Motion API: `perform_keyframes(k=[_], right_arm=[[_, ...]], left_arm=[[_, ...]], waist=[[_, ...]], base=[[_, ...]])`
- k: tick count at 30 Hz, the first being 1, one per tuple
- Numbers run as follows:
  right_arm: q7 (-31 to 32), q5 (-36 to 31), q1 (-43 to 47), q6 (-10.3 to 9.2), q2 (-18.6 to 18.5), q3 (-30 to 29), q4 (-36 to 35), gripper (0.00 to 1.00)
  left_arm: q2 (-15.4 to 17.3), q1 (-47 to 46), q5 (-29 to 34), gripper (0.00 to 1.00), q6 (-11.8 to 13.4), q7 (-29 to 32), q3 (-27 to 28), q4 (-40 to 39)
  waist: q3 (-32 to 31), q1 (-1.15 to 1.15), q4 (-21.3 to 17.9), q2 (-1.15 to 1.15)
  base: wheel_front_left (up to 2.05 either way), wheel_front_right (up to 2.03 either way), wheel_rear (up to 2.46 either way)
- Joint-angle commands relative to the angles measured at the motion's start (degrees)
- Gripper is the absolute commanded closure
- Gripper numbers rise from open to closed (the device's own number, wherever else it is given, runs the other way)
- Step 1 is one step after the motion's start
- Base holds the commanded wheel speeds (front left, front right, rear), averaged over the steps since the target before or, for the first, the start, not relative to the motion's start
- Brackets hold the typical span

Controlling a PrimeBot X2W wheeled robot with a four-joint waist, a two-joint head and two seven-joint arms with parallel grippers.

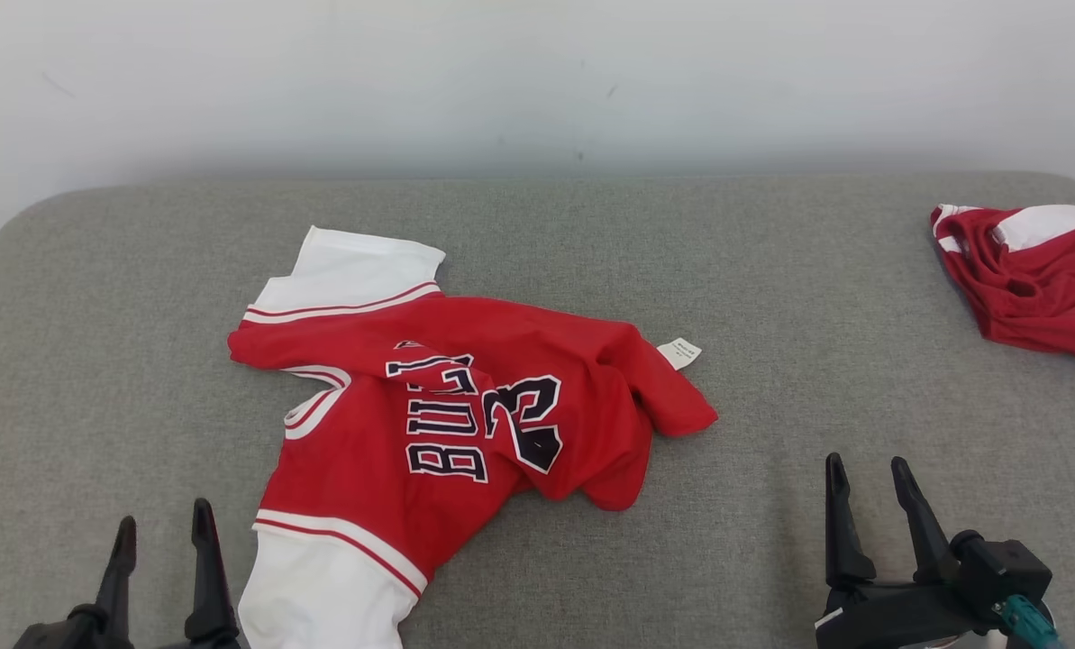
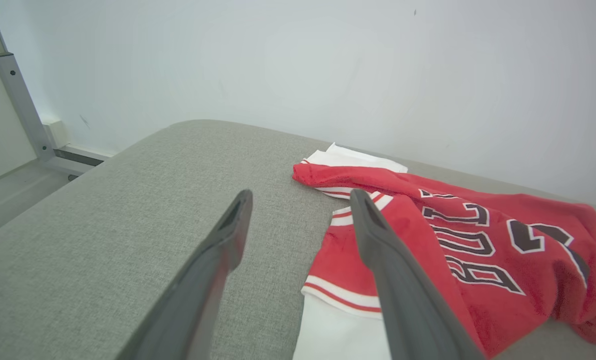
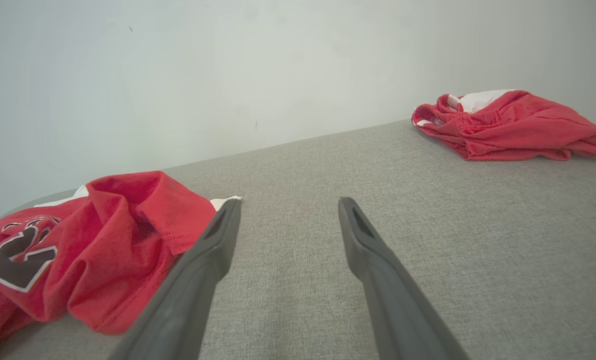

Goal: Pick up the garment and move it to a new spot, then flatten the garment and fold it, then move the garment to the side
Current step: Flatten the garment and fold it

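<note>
— Where's the jersey (image 1: 465, 406)?
— Crumpled on the grey desk (image 1: 771, 270), between my grippers, its white sleeve (image 1: 321, 595) just beside my left gripper (image 1: 163, 536).
— Holding it?
— No. Left gripper and right gripper (image 1: 866, 478) are both spread, pinching nothing.

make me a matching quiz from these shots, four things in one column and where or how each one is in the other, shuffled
Things:
1. red jersey
2. second red garment
3. white tag
4. right gripper

Places or states:
A. bunched at the far right end of the grey surface
B. open, holding nothing, at the lower right of the head view
C. crumpled near the middle of the surface
D. poking out from the jersey's edge, on the side toward the second garment

Pairs: 1-C, 2-A, 3-D, 4-B
</note>
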Motion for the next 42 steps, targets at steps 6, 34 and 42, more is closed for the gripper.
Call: perform_keyframes(k=[6, 34, 42], right_arm=[[0.01, -0.73, 0.96, -0.15, 0.17, 0.97, 0.51, 0.00], [0.01, 2.19, -10.49, -0.15, 0.15, 13.59, 17.34, 0.00], [0.00, 3.75, -16.65, -0.15, 0.13, 16.02, 28.04, 0.00]], left_arm=[[-6.01, 1.59, 9.81, 0.00, -5.31, -0.17, 6.51, -2.52], [-12.40, -2.68, 21.10, 0.00, -14.19, -0.18, 9.92, 4.56], [-13.39, -4.20, 21.86, 0.00, -14.95, -0.18, 9.63, 5.50]], waist=[[-0.93, 0.00, -0.25, 0.00], [0.65, 0.00, 4.07, 0.00], [1.60, 0.00, 7.29, 0.00]], base=[[0.00, 0.00, 0.00], [0.00, 0.00, 0.00], [0.00, 0.00, 0.00]])
